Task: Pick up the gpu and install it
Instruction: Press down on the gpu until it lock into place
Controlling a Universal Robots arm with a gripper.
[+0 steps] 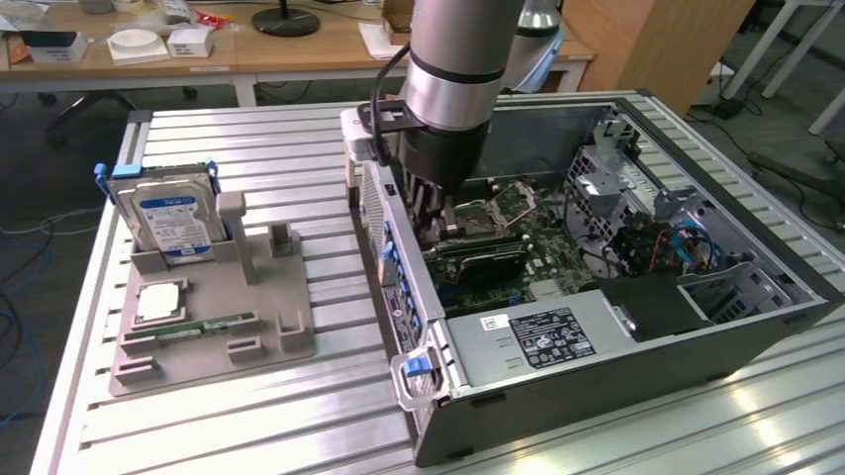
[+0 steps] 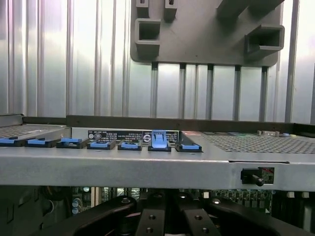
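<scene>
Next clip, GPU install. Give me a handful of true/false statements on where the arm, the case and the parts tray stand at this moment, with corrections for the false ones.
1. The gripper is down inside the open computer case, above the motherboard. True.
2. The hard drive lies flat inside the case. False: it stands upright in the grey parts tray, on the exterior view's left.
3. The green memory stick lies on the tray. True.
4. The gripper's jaws stand wide open. False: they are shut.
5. The case lies on its side with its interior exposed. True.
6. The case stands on the wooden desk. False: it rests on the ribbed metal table; the desk is behind.
</scene>
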